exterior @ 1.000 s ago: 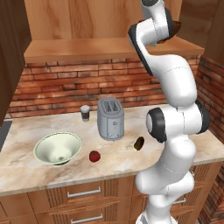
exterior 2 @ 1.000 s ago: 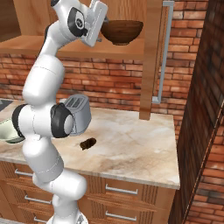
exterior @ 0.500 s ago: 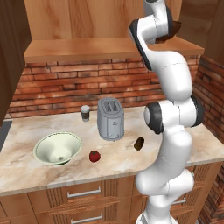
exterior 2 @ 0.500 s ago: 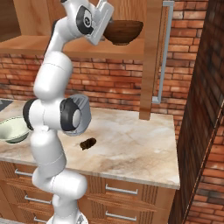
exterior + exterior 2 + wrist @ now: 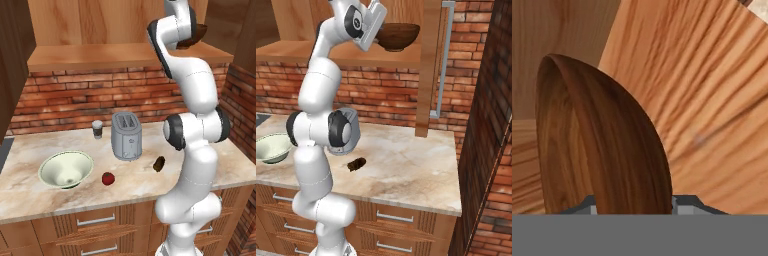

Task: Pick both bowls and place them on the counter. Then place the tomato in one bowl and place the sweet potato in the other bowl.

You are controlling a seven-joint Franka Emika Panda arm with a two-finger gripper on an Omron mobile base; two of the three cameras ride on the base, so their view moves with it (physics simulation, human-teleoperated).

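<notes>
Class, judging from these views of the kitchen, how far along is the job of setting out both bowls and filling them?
Done: the white and green bowl sits on the counter. In hand: the tool is at the dark brown bowl up in the cabinet. Left: bring it down, then load the tomato and sweet potato, both lying on the counter.

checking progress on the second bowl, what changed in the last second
The hand pushed further in along the shelf to the brown bowl and has its open fingers on either side of the rim. The green bowl, tomato, sweet potato and toaster stayed put on the counter.
</notes>
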